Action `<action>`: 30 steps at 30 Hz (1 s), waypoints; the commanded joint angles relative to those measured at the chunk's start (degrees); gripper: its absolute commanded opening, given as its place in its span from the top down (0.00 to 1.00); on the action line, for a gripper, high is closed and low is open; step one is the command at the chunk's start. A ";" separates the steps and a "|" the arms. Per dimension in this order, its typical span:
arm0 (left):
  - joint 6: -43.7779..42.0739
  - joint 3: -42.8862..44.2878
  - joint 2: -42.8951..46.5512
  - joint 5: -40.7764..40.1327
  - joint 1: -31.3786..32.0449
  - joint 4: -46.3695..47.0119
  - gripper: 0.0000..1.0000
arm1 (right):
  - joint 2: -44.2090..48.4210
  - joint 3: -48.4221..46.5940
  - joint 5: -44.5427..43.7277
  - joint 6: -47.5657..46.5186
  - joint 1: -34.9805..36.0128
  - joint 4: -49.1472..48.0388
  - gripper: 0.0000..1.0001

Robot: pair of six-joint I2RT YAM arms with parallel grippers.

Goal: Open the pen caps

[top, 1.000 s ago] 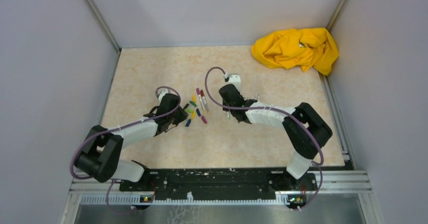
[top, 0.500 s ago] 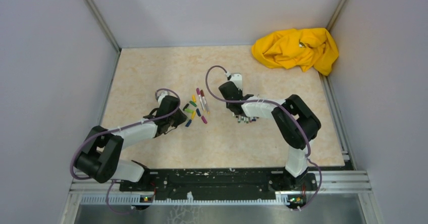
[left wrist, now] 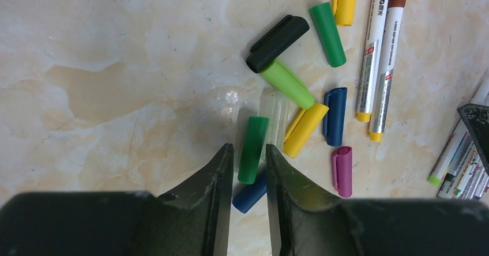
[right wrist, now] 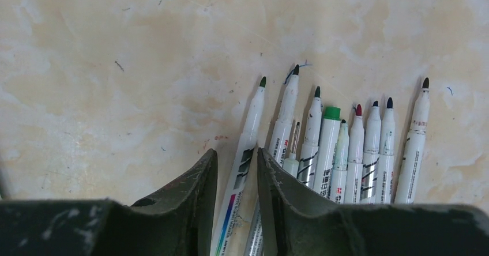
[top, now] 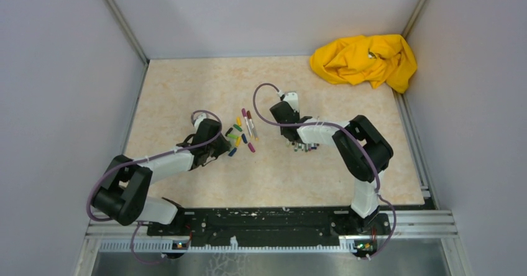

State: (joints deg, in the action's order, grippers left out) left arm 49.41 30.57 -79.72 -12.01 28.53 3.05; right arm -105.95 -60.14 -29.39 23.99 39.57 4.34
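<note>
The left gripper point(left wrist: 249, 152) hangs low over the table point(left wrist: 115, 66), and its two fingers stand only a little apart. In the narrow gap lies a dark green cap point(left wrist: 252, 149), its far end reaching out past the fingertips. A thin line of table shows on each side of it, so it seems to lie free and not pinched, though from this angle I am not fully sure. Deeper between the fingers, a dark blue cap point(left wrist: 249, 194) looks out.

The other pen caps point(left wrist: 334, 116) are scattered ahead of the fingertips and to their right. A yellow cap point(left wrist: 305, 130) lies just right of the dark green one, and a light green cap point(left wrist: 287, 84) is further ahead, with a black cap point(left wrist: 278, 42) touching its far end. A magenta cap point(left wrist: 342, 170) lies off to the right of the right finger. Beyond them, further right, two pens point(left wrist: 373, 48) lie side by side.

The right gripper point(right wrist: 237, 155) also keeps its fingers slightly apart. One pen point(right wrist: 251, 129) lies along the gap, its dark tip pointing away from the gripper. Bare table shows between its barrel and the left finger, so the fingers do not clamp it. Just to the right of this gripper, a row of uncapped pens point(right wrist: 372, 152) lies close together, barrels nearly parallel and most tips pointing away.

From above, the caps sit between the two grippers, close to the left one. A yellow cloth point(top: 365, 58) is crumpled in the far corner, well apart from both.
</note>
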 commanded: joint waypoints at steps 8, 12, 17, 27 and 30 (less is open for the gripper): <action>1.54 -1.24 4.27 -1.40 0.29 -1.28 0.65 | 5.84 -2.37 0.97 -4.64 -0.53 -3.85 0.67; 1.83 -2.18 8.48 -2.40 0.24 -1.63 0.55 | 7.48 -3.48 1.51 -6.20 0.31 -3.86 0.64; 1.54 -3.38 14.14 -2.99 0.25 -1.30 0.31 | 7.35 -6.08 2.22 -8.44 2.09 -3.34 0.60; 1.34 -4.95 19.25 -0.90 0.27 1.31 0.21 | -0.84 -15.81 10.27 -11.06 6.24 1.89 0.59; 1.22 -6.62 20.65 0.67 0.25 4.56 0.21 | -3.75 -18.90 12.66 -11.15 6.71 3.96 0.59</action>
State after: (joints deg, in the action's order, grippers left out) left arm 49.87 26.00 -61.01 -12.78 28.62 4.19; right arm -106.34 -74.50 -20.93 14.04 45.34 5.21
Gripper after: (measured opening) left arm 0.791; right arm 0.414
